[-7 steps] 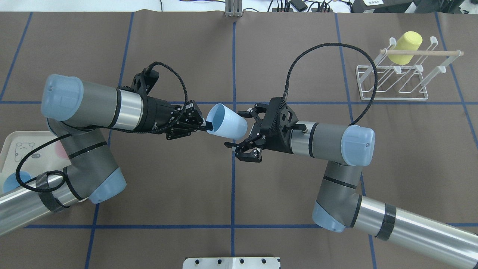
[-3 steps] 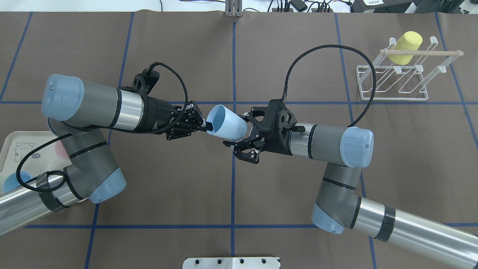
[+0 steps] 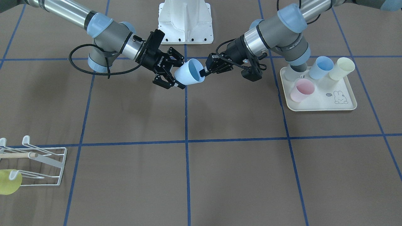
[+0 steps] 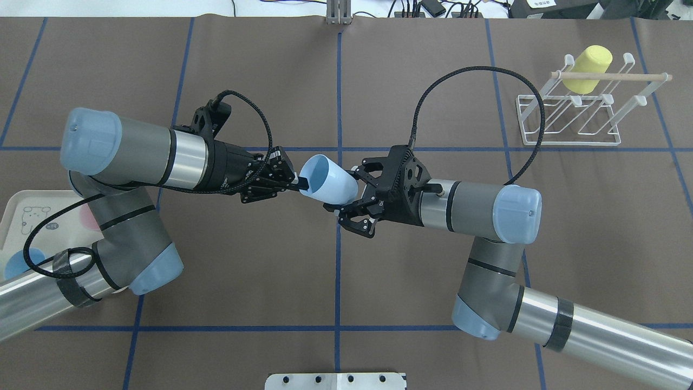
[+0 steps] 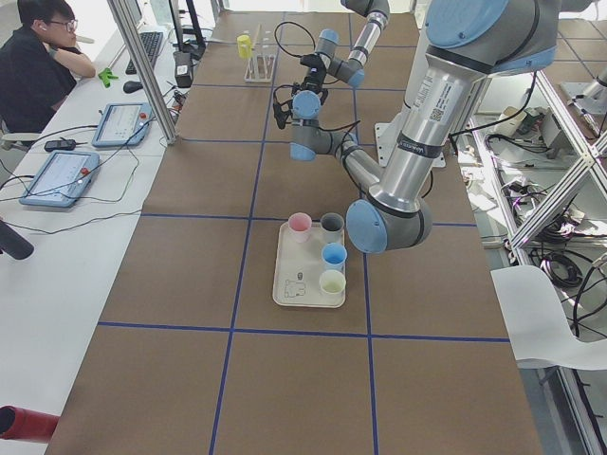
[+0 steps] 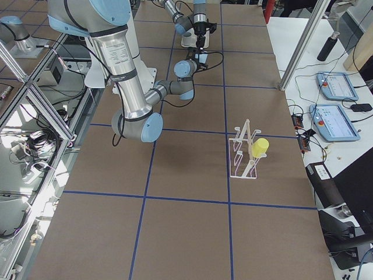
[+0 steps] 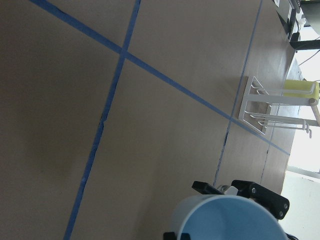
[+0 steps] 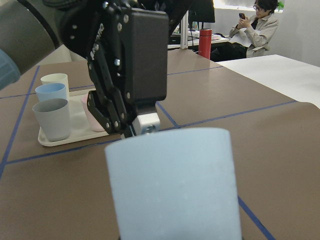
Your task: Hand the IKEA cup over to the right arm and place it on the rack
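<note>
The IKEA cup (image 4: 329,184), light blue, is held in the air above the table, well apart from the rack (image 4: 576,101). It lies to the robot's left of the rack and nearer the robot. The cup is tipped onto its side, with the mouth facing away from the rack and the base facing toward it.

The left gripper (image 4: 299,184) is clamped on the cup's rim on the side away from the rack. Its jaws are nearly together, with one finger inside the mouth and the other on the outer wall.

The right gripper (image 4: 344,189) stands on the rack side of the cup. Its jaws are spread wide and straddle the cup's base end, one finger on each side. The frames do not show whether the pads touch the wall.

The rack carries a yellow cup (image 4: 587,67) at its far end, lying against the wooden dowel (image 4: 612,77).

The cream tray (image 3: 320,101) lies beyond both grippers from the rack. It holds a pink cup (image 3: 301,89), a blue cup (image 3: 323,66), a pale yellow cup (image 3: 342,68) and a grey cup (image 5: 332,226).
</note>
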